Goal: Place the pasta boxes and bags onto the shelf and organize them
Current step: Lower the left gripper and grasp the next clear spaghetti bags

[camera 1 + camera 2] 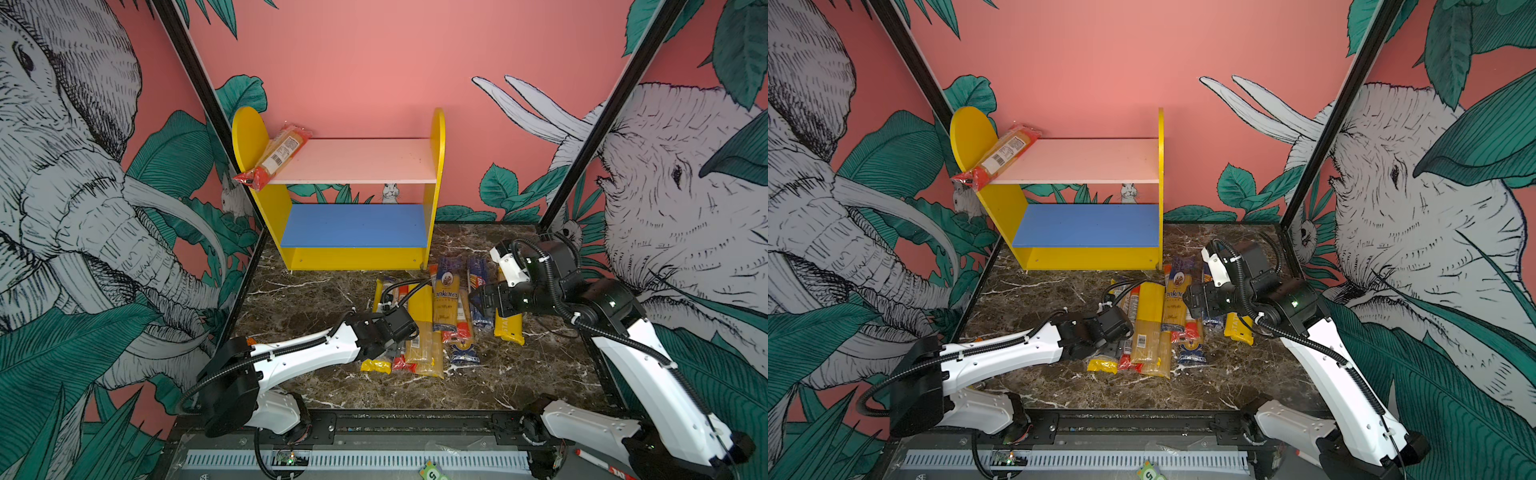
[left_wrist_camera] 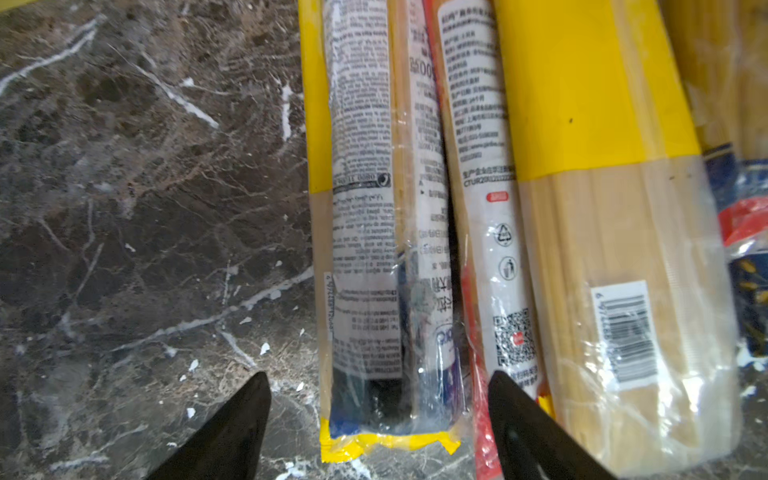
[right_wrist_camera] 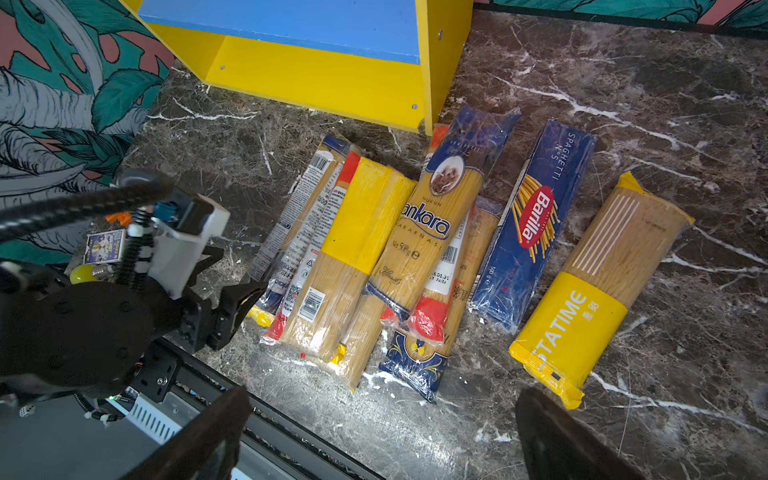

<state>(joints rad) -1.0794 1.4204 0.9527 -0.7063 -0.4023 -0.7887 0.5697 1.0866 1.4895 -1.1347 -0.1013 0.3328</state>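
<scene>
One red-ended pack [image 1: 272,156] only on the shelf [image 1: 438,166] in both top views; lies aslant at the left end of the pink upper board, near end overhanging. Remaining pasta packs [image 1: 446,307] side by side on the marble tabletop [image 1: 311,299] in front of the shelf, long axes running roughly from arms toward shelf. Left gripper [image 1: 390,354] low at the near end of that row; right gripper [image 1: 477,301] higher, over its right part.

From the left wrist: fingers [image 2: 245,415] spread wide, pinching nothing. Straddle the near end of a yellow-ended bag [image 2: 365,249], directly ahead between the fingertips, long axis running straight away from them. One fingertip over bare marble, the other by the red-edged pack [image 2: 478,208] next door; contact impossible to tell.

From the right wrist: fingers [image 3: 216,424] fully apart, empty, well above the row. Barilla box [image 3: 536,224] ahead, lengthwise away from the fingertips.

Judging by this, left arm nearer; calls for closing across the bag's width.
</scene>
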